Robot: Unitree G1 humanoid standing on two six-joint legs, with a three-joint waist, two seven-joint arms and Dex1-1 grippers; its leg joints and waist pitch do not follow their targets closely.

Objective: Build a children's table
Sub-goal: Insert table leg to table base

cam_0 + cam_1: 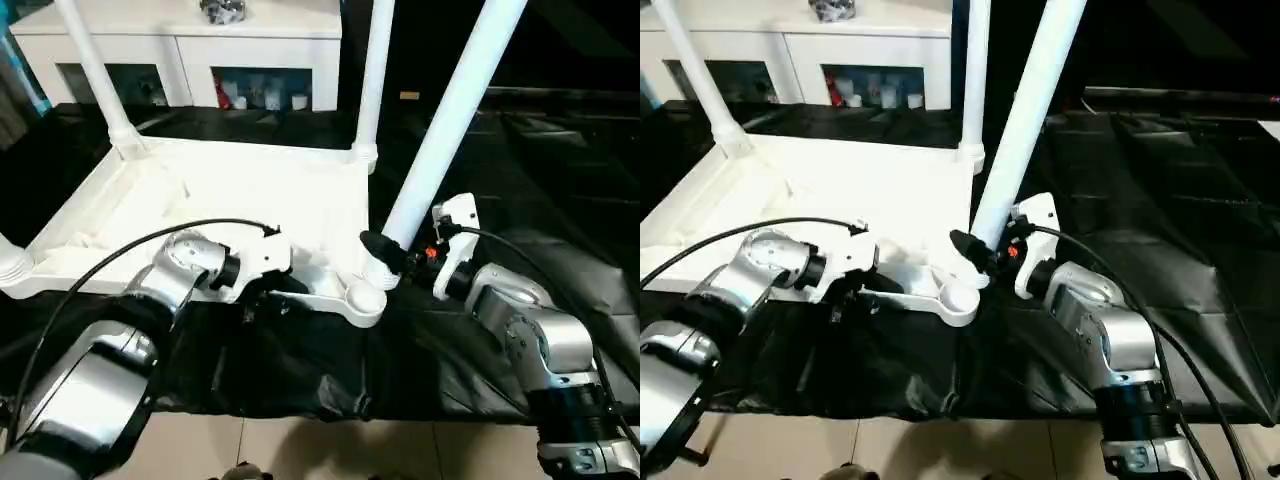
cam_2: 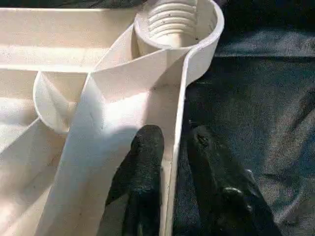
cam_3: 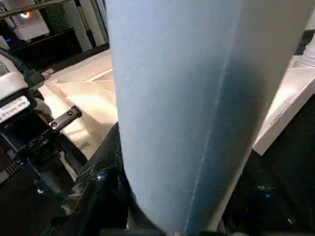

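Black cloth covers the surface under the upturned tabletop (image 1: pixel 250 190); the right gripper (image 1: pixel 385 250) clasps a tilted leg (image 1: pixel 450 120) at the near-right socket (image 1: pixel 362 297), which could cross-thread. Left wrist view: the left gripper (image 2: pixel 170 147), fingers narrow, straddles the tabletop's rim and may slip.

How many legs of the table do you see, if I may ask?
4: far-left leg, far-right leg, near-right leg being fitted, and a near-left leg, only its base visible.
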